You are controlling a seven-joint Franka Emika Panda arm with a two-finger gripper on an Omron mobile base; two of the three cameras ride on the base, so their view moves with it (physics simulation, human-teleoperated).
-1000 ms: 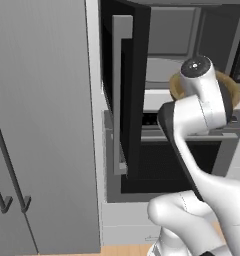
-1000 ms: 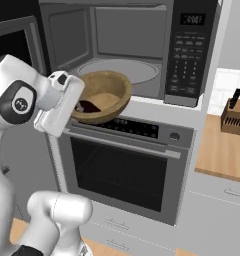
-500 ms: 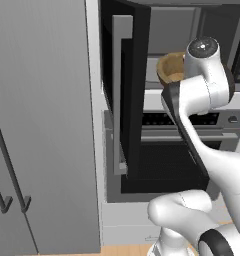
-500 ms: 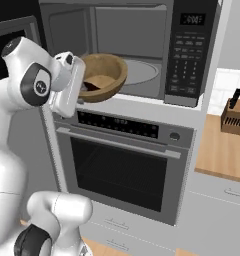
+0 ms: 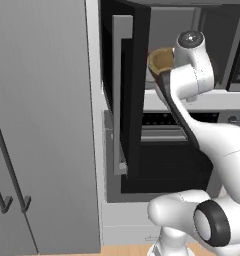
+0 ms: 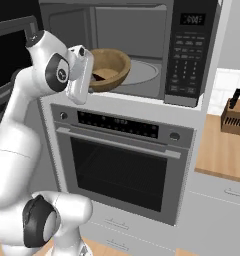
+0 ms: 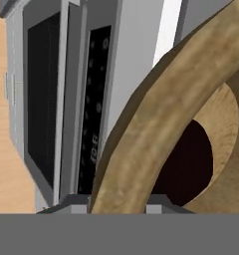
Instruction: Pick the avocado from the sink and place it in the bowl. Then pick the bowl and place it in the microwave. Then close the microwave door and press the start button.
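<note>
Right base view: I see gripper [image 6: 92, 76] clamping round light-brown wooden bowl [image 6: 110, 69]; tilting could spill dark avocado [image 6: 98, 77] at microwave [image 6: 192, 55] sill.

left base: rear-left, facing microwave door [image 5: 126, 95]
right base: rear-right, same microwave [image 6: 142, 50]
hand: close on bowl [image 7: 156, 134] rim

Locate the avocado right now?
The avocado sits inside the bowl, which the gripper holds by its rim at the open microwave's mouth, left of the turntable, above the oven.
</note>
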